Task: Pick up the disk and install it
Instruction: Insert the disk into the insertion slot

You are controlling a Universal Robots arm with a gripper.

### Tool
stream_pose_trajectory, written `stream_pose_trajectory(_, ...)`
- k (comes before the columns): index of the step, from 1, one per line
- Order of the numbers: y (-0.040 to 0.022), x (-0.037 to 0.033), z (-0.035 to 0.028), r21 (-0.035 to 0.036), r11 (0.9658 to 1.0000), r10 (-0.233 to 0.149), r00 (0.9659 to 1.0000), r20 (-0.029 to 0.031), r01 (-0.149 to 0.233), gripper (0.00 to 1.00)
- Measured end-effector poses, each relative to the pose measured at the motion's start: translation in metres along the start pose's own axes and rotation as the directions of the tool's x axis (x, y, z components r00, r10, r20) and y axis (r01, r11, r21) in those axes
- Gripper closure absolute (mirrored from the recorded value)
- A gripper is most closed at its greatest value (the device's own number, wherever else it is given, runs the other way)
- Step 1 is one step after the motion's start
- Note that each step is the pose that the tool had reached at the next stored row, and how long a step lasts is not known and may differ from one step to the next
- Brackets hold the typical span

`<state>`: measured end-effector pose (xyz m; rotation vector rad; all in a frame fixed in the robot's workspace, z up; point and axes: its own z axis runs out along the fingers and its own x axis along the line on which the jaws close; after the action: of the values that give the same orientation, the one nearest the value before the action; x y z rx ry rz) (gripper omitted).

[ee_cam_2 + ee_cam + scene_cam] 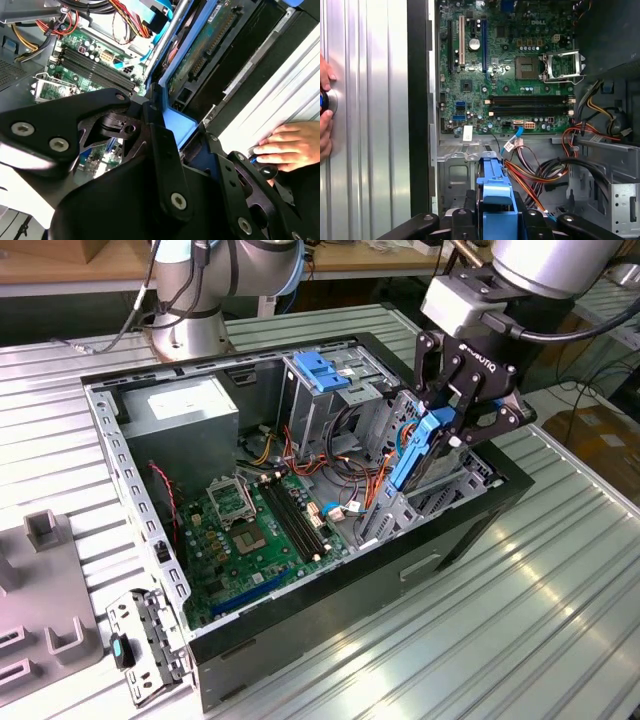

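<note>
My black gripper (441, 436) hangs over the open computer case (470, 540), at its end on the exterior view's right. Its fingers are shut on the disk (412, 453), which sits in a blue plastic carrier and tilts steeply down toward the metal bay below it. In the second wrist view the disk (207, 42) shows its green circuit-board face and blue frame, running away from the gripper (181, 131). In the first wrist view the carrier's blue end (494, 186) stands between the fingers (464, 220), above the bay's metal floor.
Inside the case lie the green motherboard (250, 530), a grey power-supply box (190, 405), a drive cage with a blue top (320, 370) and bundles of coloured cables (540, 172). A person's hand (290, 145) rests on the ribbed table beside the case. Grey fixtures (40, 590) stand at the exterior view's left.
</note>
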<state>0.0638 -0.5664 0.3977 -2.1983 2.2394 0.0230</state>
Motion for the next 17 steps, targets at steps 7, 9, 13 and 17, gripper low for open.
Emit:
stream_pose_trajectory(7, -0.0004, 0.0007, 0.0489, 0.0000, 1.0000, 0.000, 1.0000, 0.0000, 0.000, 0.62)
stream_pose_trajectory(9, -0.0005, 0.0007, 0.0495, 0.0000, 1.0000, 0.000, 1.0000, 0.0001, 0.000, 0.55)
stream_pose_trajectory(13, -0.0005, 0.0007, 0.0483, 0.0000, 1.0000, 0.000, 1.0000, 0.0002, 0.000, 0.70)
stream_pose_trajectory(17, -0.0005, 0.0007, 0.0473, -0.0005, 1.0000, 0.000, 1.0000, 0.0004, 0.000, 0.88)
